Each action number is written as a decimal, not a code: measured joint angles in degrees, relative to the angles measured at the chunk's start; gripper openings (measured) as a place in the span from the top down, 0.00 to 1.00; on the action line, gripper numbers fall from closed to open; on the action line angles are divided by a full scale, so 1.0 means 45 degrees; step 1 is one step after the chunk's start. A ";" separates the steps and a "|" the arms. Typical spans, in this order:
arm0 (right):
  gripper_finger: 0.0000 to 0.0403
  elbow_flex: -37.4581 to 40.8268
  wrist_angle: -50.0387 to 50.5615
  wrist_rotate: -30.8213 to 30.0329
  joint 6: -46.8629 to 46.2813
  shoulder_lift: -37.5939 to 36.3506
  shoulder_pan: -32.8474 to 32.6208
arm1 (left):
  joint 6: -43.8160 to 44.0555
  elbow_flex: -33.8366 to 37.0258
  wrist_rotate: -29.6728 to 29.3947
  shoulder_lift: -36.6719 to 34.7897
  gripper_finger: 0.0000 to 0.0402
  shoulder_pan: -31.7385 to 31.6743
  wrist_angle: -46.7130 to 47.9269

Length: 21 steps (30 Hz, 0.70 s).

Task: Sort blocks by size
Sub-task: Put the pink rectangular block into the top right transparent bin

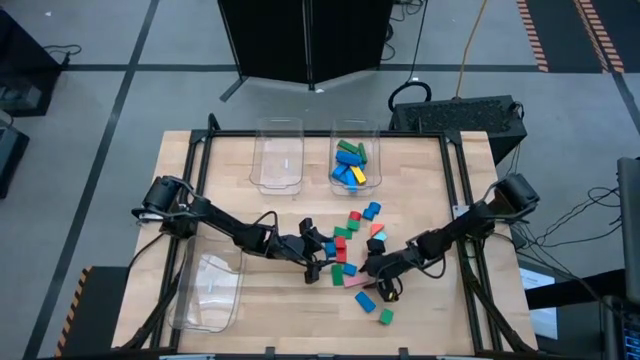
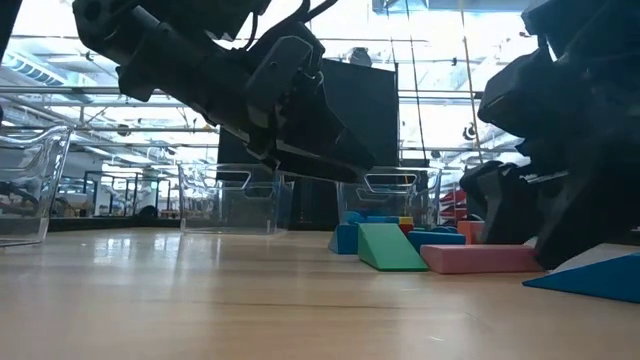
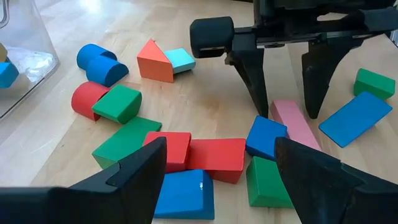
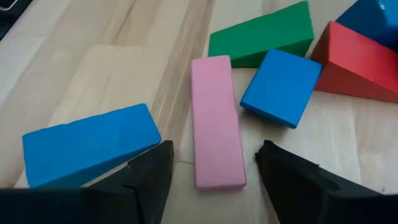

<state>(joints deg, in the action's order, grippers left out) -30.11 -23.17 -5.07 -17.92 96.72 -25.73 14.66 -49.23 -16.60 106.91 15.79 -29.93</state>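
The right claw (image 4: 211, 171) stands wide astride the pink block (image 4: 216, 121), flat on the desk (image 4: 93, 56) toward 12 o'clock.

The bench (image 1: 420, 305) is pale wood, smooth with visible grain. The blocks (image 3: 214, 158) look matt and painted; beside them the bins (image 1: 278, 158) are clear, glossy plastic.

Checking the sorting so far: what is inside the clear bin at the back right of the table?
The back-right bin holds a pile of blocks: blue, green and some yellow show from above. Blocks lower in the pile are covered, so the full count cannot be told.
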 joint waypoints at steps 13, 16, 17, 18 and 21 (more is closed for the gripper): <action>0.72 0.0010 -0.0082 -0.0616 0.0024 0.0070 0.0023 | 0.0000 0.0000 -0.0048 0.0000 0.26 0.0000 0.0005; 0.76 0.0013 -0.0284 -0.0644 0.0146 0.0093 0.0038 | 0.0000 0.0000 -0.0049 0.0000 0.26 0.0000 0.0031; 0.77 0.0017 -0.0363 -0.0644 0.0203 0.0095 0.0038 | 0.0000 0.0004 -0.0049 0.0000 0.26 0.0000 0.0070; 0.77 0.0026 -0.0409 -0.0638 0.0234 0.0082 0.0038 | 0.0000 0.0000 -0.0049 0.0000 0.26 0.0000 0.0110; 0.75 0.0034 -0.0357 -0.0610 0.0259 -0.0086 0.0038 | 0.0000 0.0005 -0.0049 0.0000 0.26 0.0000 0.0146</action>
<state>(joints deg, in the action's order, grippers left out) -29.95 -24.78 -7.81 -16.75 96.33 -25.56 14.66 -49.21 -16.82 106.91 15.79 -29.28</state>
